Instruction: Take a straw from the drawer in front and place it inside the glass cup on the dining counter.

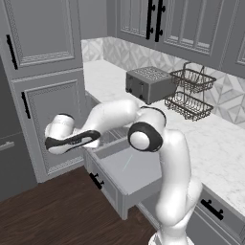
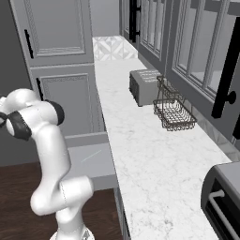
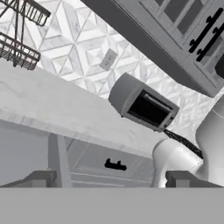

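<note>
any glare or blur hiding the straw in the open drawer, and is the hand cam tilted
Left base view: even, flat light, no glare; the straw is a faint pale line on the grey floor of the drawer. Right base view: the straw looks equally faint. Hand view: strongly rolled, so the toaster oven sits slanted.

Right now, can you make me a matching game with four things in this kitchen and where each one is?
Things:
1. straw
2. toaster
3. wire rack
4. drawer

Places or states:
A. pulled open below the counter
B. on the counter, right of the toaster in the left base view
C. lying inside the drawer
D. on the marble counter near the wall

Pairs: 1-C, 2-D, 3-B, 4-A
</note>
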You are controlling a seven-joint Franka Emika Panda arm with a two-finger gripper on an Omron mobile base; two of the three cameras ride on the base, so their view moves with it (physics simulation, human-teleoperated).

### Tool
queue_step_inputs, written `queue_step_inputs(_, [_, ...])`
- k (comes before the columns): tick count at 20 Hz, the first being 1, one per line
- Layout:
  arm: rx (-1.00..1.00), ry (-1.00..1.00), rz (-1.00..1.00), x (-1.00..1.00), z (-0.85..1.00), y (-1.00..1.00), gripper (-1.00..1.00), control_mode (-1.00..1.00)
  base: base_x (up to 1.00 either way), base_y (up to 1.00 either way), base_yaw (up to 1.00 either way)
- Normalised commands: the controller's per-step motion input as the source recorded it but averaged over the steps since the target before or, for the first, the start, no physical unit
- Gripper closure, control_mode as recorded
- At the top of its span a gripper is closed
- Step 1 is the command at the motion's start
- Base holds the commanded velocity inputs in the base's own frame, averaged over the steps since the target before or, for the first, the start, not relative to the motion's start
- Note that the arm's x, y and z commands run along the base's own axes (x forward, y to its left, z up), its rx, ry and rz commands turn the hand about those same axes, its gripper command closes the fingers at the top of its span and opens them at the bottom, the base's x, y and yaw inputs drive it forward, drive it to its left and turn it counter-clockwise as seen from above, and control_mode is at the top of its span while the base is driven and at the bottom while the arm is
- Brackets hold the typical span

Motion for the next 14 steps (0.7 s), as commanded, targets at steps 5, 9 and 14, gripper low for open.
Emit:
queue_step_inputs(5, [0.17,-0.58,-0.01,-0.17,0.24,-0.37,-1.0,-1.0,0.0,0.0,0.0])
queue_step_inputs(9, [0.37,-0.38,0.05,-0.26,0.02,-0.19,-1.0,-1.0,0.0,0.0,0.0])
queue_step_inputs(14, [0.48,-0.13,0.13,-0.24,0.0,-0.21,-1.0,-1.0,0.0,0.0,0.0])
